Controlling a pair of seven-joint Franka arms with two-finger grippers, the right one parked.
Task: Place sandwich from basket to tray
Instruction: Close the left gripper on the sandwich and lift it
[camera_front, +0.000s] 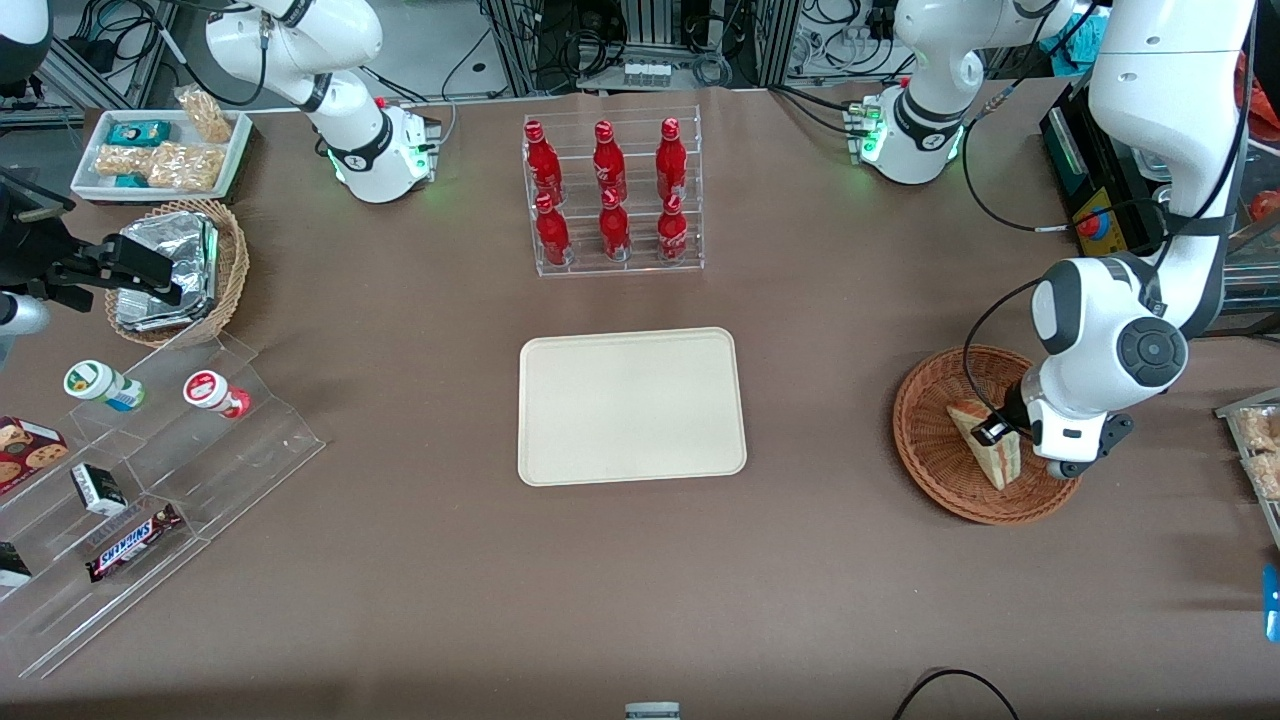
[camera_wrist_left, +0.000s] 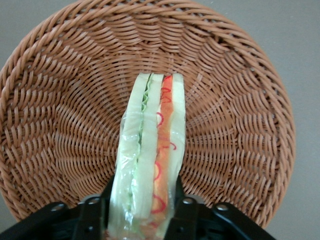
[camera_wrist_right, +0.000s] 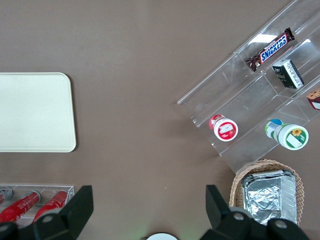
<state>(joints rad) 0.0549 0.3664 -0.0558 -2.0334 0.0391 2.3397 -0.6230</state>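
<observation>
While the gripper (camera_front: 998, 430) sits down inside the basket (camera_front: 930, 450), its two black fingers (camera_wrist_left: 95, 212) are pressed against both flat faces of the sandwich (camera_front: 985, 440), clamped on it. Wrist view: sandwich (camera_wrist_left: 150, 160) stands on edge between the finger pads, red filling line on one side, green on the other, clear wrap visible over the bread. Its narrow end points toward the middle of the basket (camera_wrist_left: 60, 115); whether its lower edge touches the weave or is just clear of it, cannot tell.

Landmark = tray (camera_front: 630, 405), flat, cream, mid-table. The basket is well apart from the tray, toward the working arm's end of the table, at roughly the same nearness to the front camera. A clear rack of red bottles (camera_front: 610, 195) stands farther from the front camera than the tray, near it. Toward the parked arm's end from the tray: a clear stepped display (camera_front: 150, 490) with a Snickers bar (camera_front: 133, 540), two small round tubs (camera_front: 215, 392) and small boxes; a light-tan wicker basket with foil packets (camera_front: 170, 270); a white snack tray (camera_front: 160, 150), farthest from the front camera of these. Brown table cover (camera_front: 400, 600) under all of it.
</observation>
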